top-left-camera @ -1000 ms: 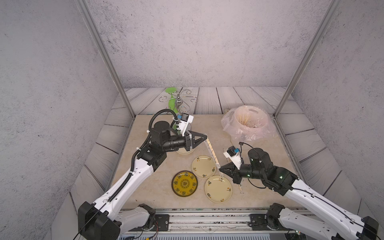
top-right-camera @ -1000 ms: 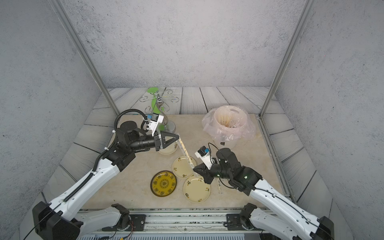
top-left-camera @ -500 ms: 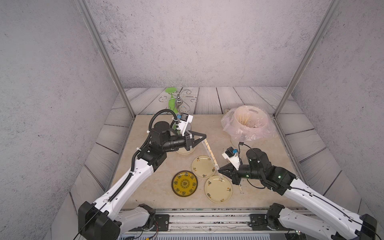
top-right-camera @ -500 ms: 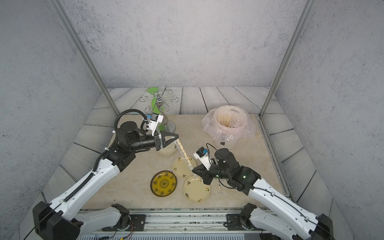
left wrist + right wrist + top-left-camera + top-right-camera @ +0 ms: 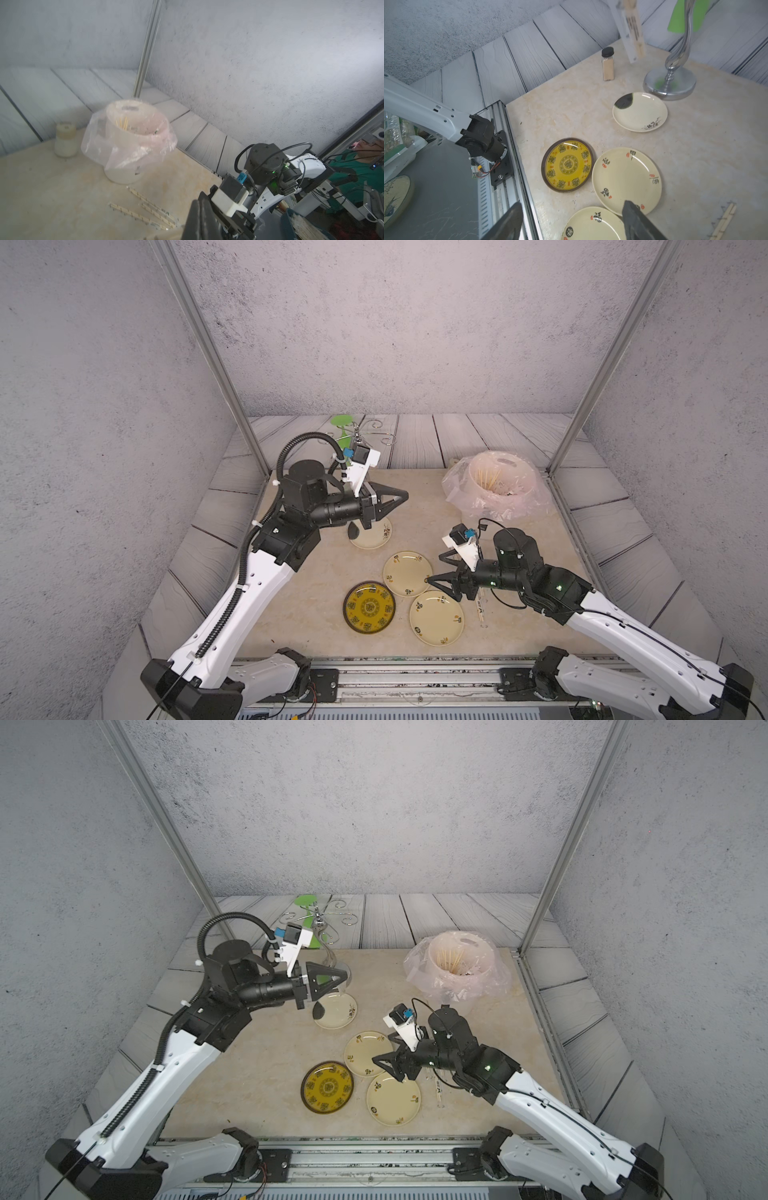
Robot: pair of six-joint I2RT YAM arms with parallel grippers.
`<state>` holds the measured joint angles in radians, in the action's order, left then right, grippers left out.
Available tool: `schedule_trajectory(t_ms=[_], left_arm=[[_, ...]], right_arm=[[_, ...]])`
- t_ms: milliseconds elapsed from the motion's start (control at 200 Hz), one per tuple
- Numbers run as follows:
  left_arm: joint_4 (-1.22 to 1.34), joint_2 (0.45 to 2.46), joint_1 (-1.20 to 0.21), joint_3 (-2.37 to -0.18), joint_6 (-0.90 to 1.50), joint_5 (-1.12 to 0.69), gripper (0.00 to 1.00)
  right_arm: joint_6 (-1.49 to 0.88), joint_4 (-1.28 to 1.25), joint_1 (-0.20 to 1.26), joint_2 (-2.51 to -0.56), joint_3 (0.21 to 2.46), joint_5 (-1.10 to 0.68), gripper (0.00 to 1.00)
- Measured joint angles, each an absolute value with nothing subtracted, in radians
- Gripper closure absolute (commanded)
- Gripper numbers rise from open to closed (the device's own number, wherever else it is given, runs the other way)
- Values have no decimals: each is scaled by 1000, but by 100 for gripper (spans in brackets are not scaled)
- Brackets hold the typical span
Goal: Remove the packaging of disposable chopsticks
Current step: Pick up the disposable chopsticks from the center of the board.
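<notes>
Released by the now-spread right end effector point(image 5: 572, 204), the clear, dark-printed packaging point(image 5: 630, 25) is pinched by the left end effector point(image 5: 403, 497), hanging near-vertical with disposable chopsticks point(image 5: 639, 44) inside.

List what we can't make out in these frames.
- Wrapped chopsticks under the left claw: right wrist view, blurred, print unreadable, top edge cuts off the gripped end.
- Lined bin contents: both top views, too small to count.
- Packaged chopsticks on the table: both top views, right arm covers part.

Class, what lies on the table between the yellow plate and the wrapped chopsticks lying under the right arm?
A cream plate with small dark and red marks lies there, as both top views show.
</notes>
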<state>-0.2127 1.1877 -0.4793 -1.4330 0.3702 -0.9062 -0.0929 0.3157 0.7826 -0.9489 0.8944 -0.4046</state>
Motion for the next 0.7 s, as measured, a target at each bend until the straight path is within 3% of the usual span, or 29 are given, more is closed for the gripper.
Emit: schedule_trajectory(t_ms=[130,295,390,530,701], left_arm=[[-342,1232,-478,-1661,262,-978,100],[-484,1313,-478,-1838,155,-1058,100],[-519,1326,-477,-1814,128,-1097,100],[-472,1294,-459,-1666,146,-1154,100],[-337,1239,-409,-1523,223,-1200,100]], right_arm=[[-40,263,783,-967,943,-408,18],[22,185,783,-978,971,-417,17],[53,154,783,-979,977,-434,21],[65,110,783,-991,975,-514,34],[28,37,783,-1050,954,-617,33]])
